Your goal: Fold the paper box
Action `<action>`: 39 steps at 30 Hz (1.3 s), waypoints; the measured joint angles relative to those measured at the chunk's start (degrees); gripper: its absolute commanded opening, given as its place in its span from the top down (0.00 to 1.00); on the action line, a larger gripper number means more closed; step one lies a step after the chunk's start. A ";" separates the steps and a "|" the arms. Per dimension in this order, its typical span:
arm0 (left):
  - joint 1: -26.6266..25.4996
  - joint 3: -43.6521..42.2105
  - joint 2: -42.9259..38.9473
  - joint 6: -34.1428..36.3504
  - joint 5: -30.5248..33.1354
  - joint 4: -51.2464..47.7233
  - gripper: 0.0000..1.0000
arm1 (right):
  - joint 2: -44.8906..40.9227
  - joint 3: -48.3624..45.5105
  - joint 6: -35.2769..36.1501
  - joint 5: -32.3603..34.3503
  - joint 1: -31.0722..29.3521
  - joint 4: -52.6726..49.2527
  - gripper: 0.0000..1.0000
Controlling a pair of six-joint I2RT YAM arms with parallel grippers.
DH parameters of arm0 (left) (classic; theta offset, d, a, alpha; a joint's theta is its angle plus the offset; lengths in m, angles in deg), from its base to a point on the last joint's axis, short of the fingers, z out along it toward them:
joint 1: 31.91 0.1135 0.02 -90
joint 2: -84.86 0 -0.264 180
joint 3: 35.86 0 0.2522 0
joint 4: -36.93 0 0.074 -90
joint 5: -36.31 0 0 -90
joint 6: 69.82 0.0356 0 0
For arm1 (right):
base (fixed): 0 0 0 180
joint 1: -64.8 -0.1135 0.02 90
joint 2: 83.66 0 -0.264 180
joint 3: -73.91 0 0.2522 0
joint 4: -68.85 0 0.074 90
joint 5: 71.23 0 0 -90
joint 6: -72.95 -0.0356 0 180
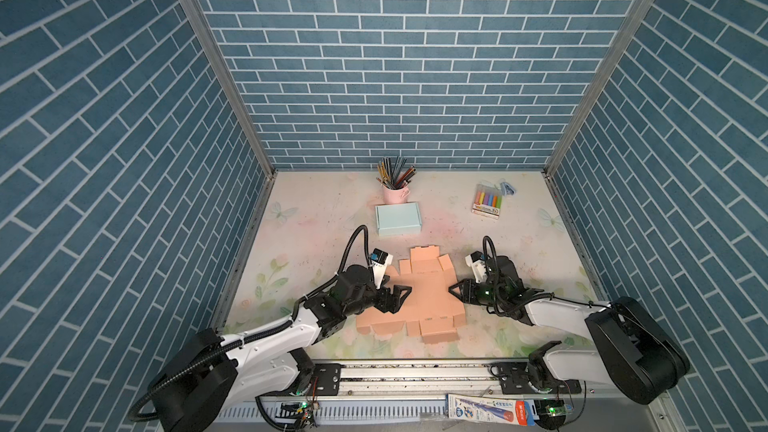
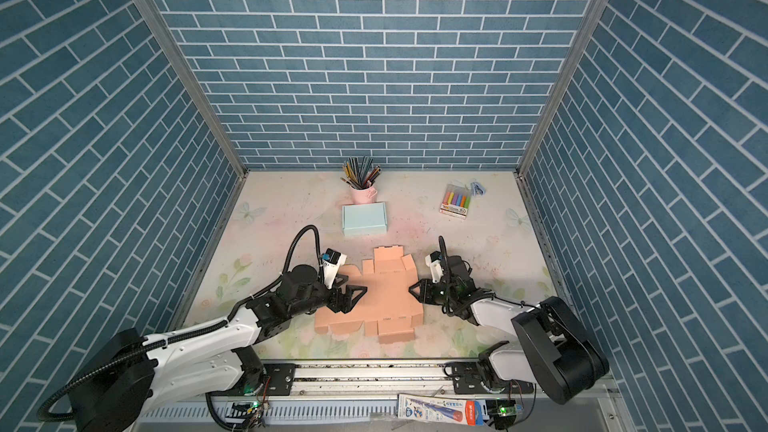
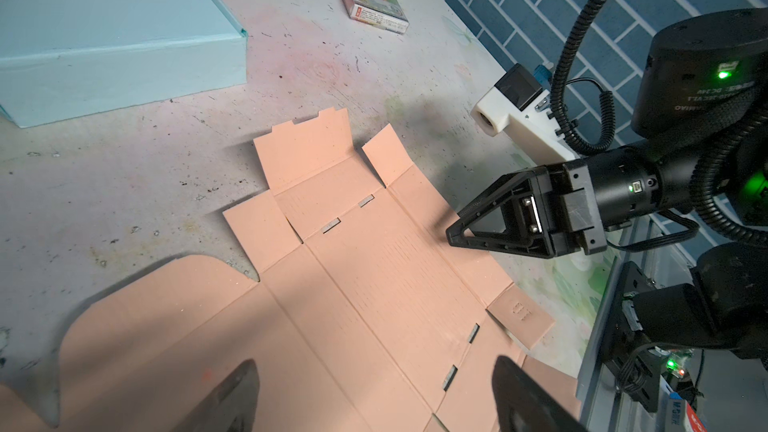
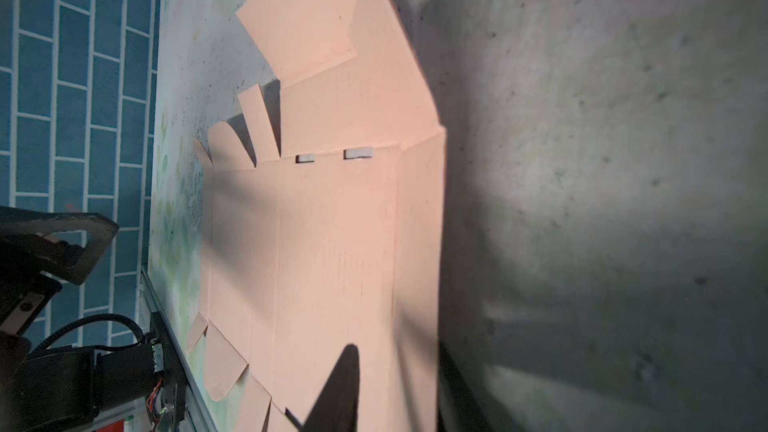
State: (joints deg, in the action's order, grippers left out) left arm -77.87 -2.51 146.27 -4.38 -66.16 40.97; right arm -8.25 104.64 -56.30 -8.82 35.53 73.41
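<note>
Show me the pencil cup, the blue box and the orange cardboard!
pencil cup (image 1: 395, 195), in a top view, on its wall.
blue box (image 1: 398, 218), in a top view, on its lid.
orange cardboard (image 1: 428, 303), in a top view, on its middle panel.

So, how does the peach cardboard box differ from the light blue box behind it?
The peach box lies flat and unfolded, flaps spread out; the light blue box is already folded and closed. The peach box lies near the front of the table; the light blue box sits farther back, next to the pink pencil cup. Spread out, the peach box covers more table than the light blue box. Both rest on the table.
</note>
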 measured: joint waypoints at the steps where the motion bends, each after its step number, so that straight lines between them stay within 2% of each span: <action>1: 0.00 0.00 0.00 0.00 0.00 0.00 0.12 | 0.15 0.00 -0.02 -0.07 -0.02 0.17 0.76; 5: 0.00 0.00 0.28 -0.02 -0.02 0.11 0.12 | 0.37 0.00 0.00 -0.11 -0.02 0.57 0.83; 7: 0.00 0.04 1.11 -0.11 -0.09 0.17 0.18 | 0.39 0.00 0.00 -0.11 -0.02 0.61 0.86; 16: -0.04 3.02 7.63 -1.05 -0.94 2.43 0.78 | 0.39 0.00 0.02 -0.31 -0.02 0.96 0.95; 19: -0.04 4.39 9.90 -1.57 -1.33 3.89 0.91 | 0.39 0.00 0.02 -0.39 0.00 0.98 0.96; 24: -0.07 7.50 15.06 -2.21 -2.12 5.90 1.00 | 0.31 0.00 0.02 -0.50 0.00 0.96 0.97; 39: 0.92 22.38 33.97 -1.90 -2.38 8.92 1.00 | -2.03 0.00 0.04 -0.57 -0.02 -0.13 0.98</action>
State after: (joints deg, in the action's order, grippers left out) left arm -76.95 19.87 180.23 -6.28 -68.54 49.89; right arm -10.28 104.64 -56.25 -9.39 35.50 73.28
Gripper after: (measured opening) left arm 0.050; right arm 0.053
